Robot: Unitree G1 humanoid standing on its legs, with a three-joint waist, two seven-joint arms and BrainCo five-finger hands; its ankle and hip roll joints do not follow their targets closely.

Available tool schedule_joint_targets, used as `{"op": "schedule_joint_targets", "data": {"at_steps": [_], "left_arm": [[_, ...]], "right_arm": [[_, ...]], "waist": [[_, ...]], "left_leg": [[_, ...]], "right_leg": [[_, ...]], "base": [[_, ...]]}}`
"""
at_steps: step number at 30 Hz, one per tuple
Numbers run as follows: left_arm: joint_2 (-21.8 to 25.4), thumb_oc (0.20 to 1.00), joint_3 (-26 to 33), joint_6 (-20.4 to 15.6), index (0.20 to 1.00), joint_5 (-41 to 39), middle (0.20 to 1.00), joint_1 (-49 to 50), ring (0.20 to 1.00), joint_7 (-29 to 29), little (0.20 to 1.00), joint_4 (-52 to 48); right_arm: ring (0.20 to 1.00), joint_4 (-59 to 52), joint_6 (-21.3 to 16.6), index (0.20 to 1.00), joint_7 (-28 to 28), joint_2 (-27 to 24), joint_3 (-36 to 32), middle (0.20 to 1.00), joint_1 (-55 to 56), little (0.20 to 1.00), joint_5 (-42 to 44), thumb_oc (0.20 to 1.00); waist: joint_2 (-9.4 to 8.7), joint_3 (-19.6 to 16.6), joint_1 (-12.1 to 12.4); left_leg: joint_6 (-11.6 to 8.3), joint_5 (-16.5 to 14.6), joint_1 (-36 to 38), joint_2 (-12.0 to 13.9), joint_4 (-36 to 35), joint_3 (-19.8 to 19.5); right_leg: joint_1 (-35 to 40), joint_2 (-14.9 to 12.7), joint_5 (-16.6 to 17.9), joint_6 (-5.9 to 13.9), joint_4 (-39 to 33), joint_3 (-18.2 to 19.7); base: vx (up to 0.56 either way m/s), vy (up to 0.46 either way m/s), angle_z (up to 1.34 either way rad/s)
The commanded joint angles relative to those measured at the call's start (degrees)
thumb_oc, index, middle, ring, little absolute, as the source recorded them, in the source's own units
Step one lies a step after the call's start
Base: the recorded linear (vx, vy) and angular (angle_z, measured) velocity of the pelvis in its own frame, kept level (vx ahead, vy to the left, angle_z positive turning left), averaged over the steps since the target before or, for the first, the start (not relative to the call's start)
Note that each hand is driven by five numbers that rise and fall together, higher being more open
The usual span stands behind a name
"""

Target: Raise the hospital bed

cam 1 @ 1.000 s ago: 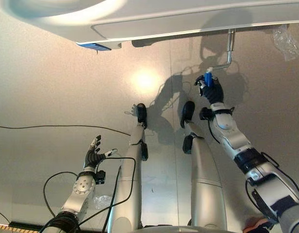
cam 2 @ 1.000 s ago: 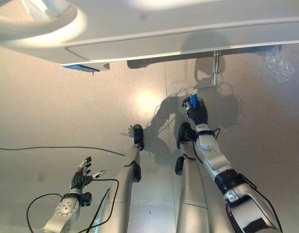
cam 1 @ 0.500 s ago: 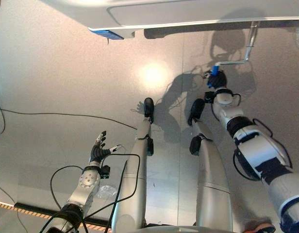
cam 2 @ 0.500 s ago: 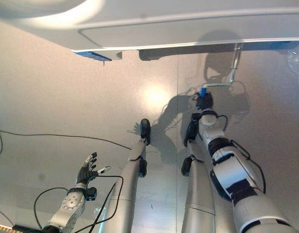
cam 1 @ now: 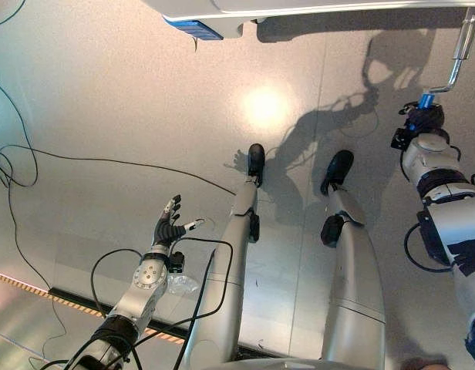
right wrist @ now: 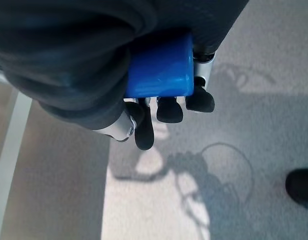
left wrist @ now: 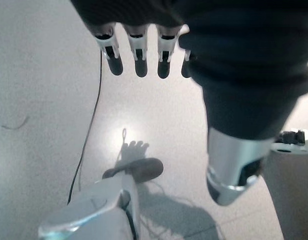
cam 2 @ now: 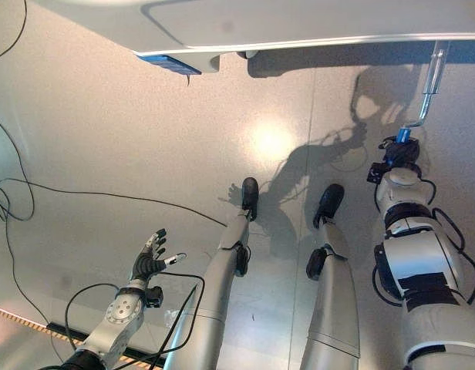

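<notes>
The blue crank grip [right wrist: 160, 70] sits at the end of the bent metal crank [cam 1: 459, 58] under the hospital bed's [cam 2: 299, 27] foot edge. The right hand [right wrist: 94, 65] is curled round it, apparently mid-cranking; next, another turn. The left hand [cam 1: 170, 228] hangs spread, idle.

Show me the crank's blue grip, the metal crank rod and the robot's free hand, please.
blue grip [right wrist: 161, 67]: right wrist view, its flat end face.
crank rod [cam 1: 463, 48]: left eye view, mid-shaft.
left hand [cam 1: 167, 230]: left eye view, its palm.
</notes>
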Motion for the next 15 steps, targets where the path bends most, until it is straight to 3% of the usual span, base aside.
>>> {"op": "schedule_joint_targets", "data": {"at_steps": [1, 8, 11, 13, 15], "left_arm": [[1.0, 1.0, 0.3, -0.1, 1.0, -2.2, 1.0, 4.4, 1.0, 0.6, 1.0, -1.6], [2.6, 1.0, 1.5, 0.1, 1.0, -2.2, 1.0, 5.9, 1.0, 2.1, 1.0, -1.6], [3.2, 1.0, 2.4, -0.4, 1.0, -2.6, 1.0, 6.5, 1.0, 2.7, 1.0, -2.0], [2.3, 1.0, 4.7, -0.3, 1.0, -3.0, 1.0, 7.8, 1.0, 4.0, 1.0, -2.4], [2.4, 1.0, 5.1, -0.3, 1.0, -2.9, 1.0, 8.2, 1.0, 4.3, 1.0, -2.4]], "right_arm": [[0.2, 2.9, 0.5, 0.2, -4.7, -6.8, -3.3, 0.2, 2.0, 0.2, 6.5, 0.2], [0.2, 2.8, -1.3, 0.2, -10.2, -14.9, -9.5, 0.2, 9.6, 0.2, 8.1, 0.2], [0.2, -0.2, -3.7, 0.2, -12.8, -17.1, -11.2, 0.2, 11.0, 0.2, 9.1, 0.2], [0.2, -12.3, -10.3, 0.2, -16.1, -17.2, -14.8, 0.2, 14.7, 0.2, 12.9, 0.2], [0.2, -18.4, -12.3, 0.2, -18.9, -16.3, -17.8, 0.2, 19.5, 0.2, 10.6, 0.2]], "waist": [[4.48, -0.2, -2.0], [2.57, -0.2, -5.0], [1.65, -0.2, -6.0], [0.28, -0.2, -7.8], [-0.57, -0.2, -8.1]], "left_leg": [[1.23, -3.1, -0.8, -2.2, 2.2, 0.7], [1.13, -3.5, 0.0, -1.8, 1.9, 1.4], [1.08, -3.5, 0.2, -1.5, 1.6, 1.7], [1.05, -3.5, 0.0, -1.1, 1.4, 1.8], [1.03, -3.5, 0.2, -1.1, 1.3, 1.8]], "right_leg": [[0.8, 0.5, 0.5, 5.86, 0.4, 1.6], [1.2, 1.2, 0.5, 5.95, -0.2, 2.0], [1.2, 1.5, 0.8, 6.05, -0.6, 2.1], [0.9, 1.9, 1.0, 6.12, -0.9, 2.3], [0.9, 2.1, 1.1, 6.16, -1.0, 2.3]], "base": [[0.0, 0.0, 0.0], [0.01, -0.021, 0.0], [0.0, 0.0, 0.0], [0.01, -0.009, -0.05], [0.0, -0.027, -0.13]]}}
